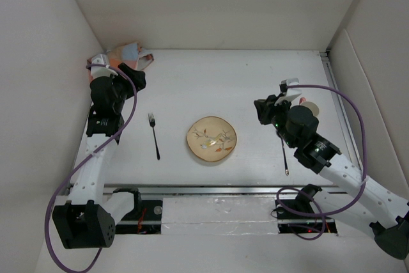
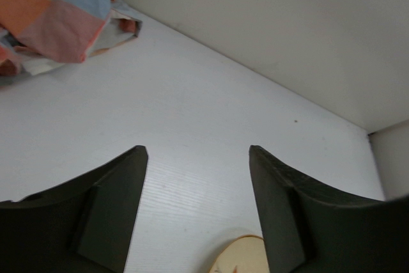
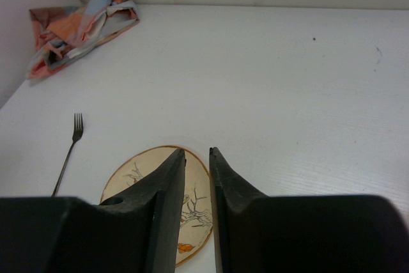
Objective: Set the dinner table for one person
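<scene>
White dinner table [image 1: 211, 81] filled the walled workspace, both arm bases at its near edge. Cream plate [image 1: 211, 140] with a branch pattern lay flat, about midway between the left and right edges and closer to the near edge. Fork [image 1: 154, 136] lay left of the plate, apart from it, tines toward the far edge and handle toward the near edge. Orange, light blue and pink checked cloth [image 1: 128, 54] sat crumpled in the far-left corner, against the wall.

Left claw [image 2: 197, 155] was near the far-left corner, just beside the cloth. It was released, fingers wide apart, only bare table between them; the plate's rim showed at the bottom of its wrist view.

Right claw [image 3: 197, 153] was toward the right edge, pointed at the plate. Its fingers were only narrowly parted, a thin gap between them and nothing in it. The plate showed through that gap in the wrist view.

Thin dark utensil [image 1: 285, 158] lay right of the plate, well apart from it, lengthwise toward the near edge, its top end hidden under the right arm; kind could not be told.
</scene>
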Robot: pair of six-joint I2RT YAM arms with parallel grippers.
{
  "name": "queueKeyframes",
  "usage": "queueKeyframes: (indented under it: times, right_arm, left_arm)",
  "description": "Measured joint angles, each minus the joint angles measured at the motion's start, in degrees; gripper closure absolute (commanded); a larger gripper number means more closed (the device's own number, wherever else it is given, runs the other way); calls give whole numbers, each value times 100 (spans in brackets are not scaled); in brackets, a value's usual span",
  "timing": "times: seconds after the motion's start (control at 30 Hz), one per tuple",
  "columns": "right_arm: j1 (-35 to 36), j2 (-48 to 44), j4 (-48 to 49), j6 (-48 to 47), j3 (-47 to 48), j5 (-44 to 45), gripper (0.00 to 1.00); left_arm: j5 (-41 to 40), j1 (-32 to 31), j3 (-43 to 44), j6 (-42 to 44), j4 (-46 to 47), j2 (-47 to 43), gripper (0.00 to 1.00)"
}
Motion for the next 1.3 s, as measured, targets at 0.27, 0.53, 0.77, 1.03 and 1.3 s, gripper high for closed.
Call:
queueKeyframes:
  times: [0.27, 0.53, 0.77, 1.03, 1.3]
  right_arm:
    - [-129, -46, 210, 61, -63, -361, 100]
    - [-170, 76, 271, 98, -157, -540, 74]
    - [-166, 188, 483, 157, -407, -835, 43]
    - [-109, 870, 756, 170, -435, -1104, 43]
    - [-46, 1266, 905, 170, -433, -1215, 43]
  left_arm:
    - [-592, -20, 765, 94, -247, 879, 100]
    - [-1572, 72, 3257, 1045, -754, 3641, 38]
    - [-1869, 232, 4483, 1742, -1342, 5617, 39]
    - [-1834, 229, 5372, 2363, -1523, 6894, 53]
    - [-2192, 57, 5613, 2640, -1526, 7379, 98]
